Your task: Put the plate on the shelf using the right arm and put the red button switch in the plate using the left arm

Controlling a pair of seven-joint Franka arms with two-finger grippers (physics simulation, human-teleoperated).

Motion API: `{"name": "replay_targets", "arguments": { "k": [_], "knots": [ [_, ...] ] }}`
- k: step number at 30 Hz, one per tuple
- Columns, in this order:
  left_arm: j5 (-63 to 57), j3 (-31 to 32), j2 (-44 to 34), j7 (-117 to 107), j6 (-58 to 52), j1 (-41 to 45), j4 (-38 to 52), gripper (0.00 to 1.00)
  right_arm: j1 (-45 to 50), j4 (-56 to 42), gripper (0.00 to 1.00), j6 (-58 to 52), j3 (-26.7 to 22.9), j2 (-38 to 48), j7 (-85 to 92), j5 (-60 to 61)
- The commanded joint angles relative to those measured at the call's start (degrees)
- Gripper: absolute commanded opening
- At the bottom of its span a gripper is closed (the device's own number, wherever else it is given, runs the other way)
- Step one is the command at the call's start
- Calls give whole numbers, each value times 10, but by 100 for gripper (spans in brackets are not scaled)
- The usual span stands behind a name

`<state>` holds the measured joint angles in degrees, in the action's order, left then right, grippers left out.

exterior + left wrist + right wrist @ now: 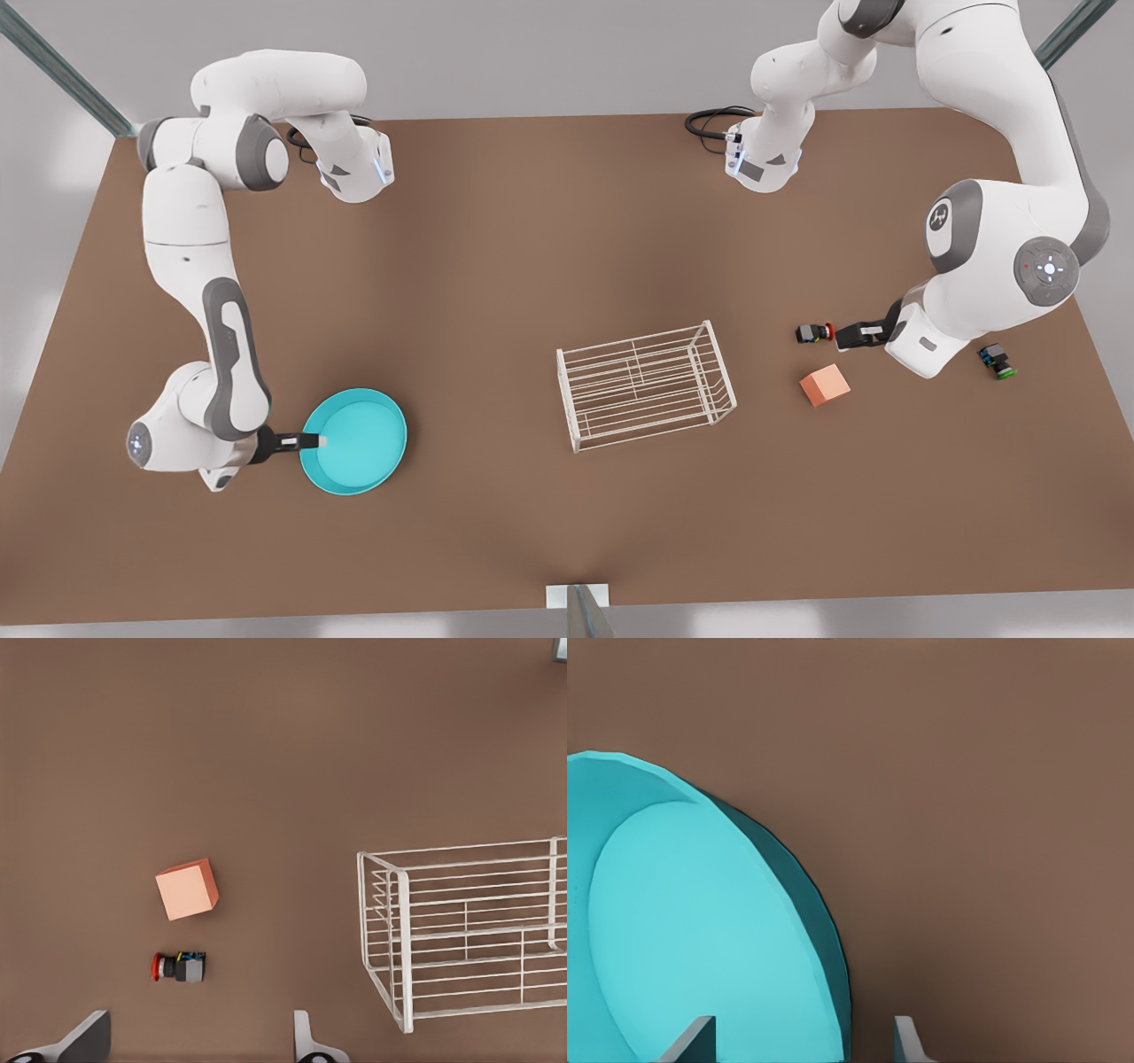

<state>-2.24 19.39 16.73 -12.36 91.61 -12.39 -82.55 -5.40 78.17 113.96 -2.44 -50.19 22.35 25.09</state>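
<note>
Front view: the plate (354, 441) is a round turquoise dish with a raised rim, shallow and bare inside, lying on the brown bench (532, 266) toward the front view's left. The right gripper (312, 440) reaches over its rim, and the right wrist view shows the two fingers (691, 1043) standing apart, one over the plate's (700, 939) inside and the other outside the rim; whether either one touches the rim I cannot tell.

The shelf (645, 384) is a small white wire rack with thin bars, open sides and nothing in it, standing near the middle of the bench, well apart from the plate.

The red button switch (813, 332) is a tiny black block with a round red cap at one end, lying on the bench toward the front view's right, just beside the left gripper (842, 335). The left wrist view shows that gripper's fingers (84, 1041) spread wide, with the switch (180, 966) between them but farther out and untouched.

A salmon-orange cube (825, 385) sits near the red switch. A second black switch with a green cap (998, 360) lies farther toward the front view's right, beside the left arm (1001, 266).

No writing can be read on any of these things.
</note>
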Motion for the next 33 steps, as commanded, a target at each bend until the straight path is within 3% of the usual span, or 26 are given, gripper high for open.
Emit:
{"name": "replay_targets", "arguments": {
  "k": [1, 5, 17, 25, 28, 33],
  "knots": [
    [0, 0, -1, -8, -2, 0, 0, 100, 24, -2, 80, 0, -27, 5, 33, -8],
    [-7, 0, 0, -7, -2, -4, 0, 100, 54, -2, 80, -6, -71, 14, 38, -8],
    [-15, -1, 0, -6, -2, -14, 0, 100, 57, -2, 65, 11, -71, -11, 31, -7],
    [-15, -1, 0, -6, -2, -14, -3, 100, 58, -4, 38, 11, -72, -11, 38, -8],
    [-16, -1, -1, -6, -2, -14, -3, 100, 58, -4, 37, 16, -71, -13, 37, -8],
    [-16, -1, -1, -6, -2, -15, -3, 100, 58, -10, 26, 14, -72, -12, 38, -9]
  ]
}}
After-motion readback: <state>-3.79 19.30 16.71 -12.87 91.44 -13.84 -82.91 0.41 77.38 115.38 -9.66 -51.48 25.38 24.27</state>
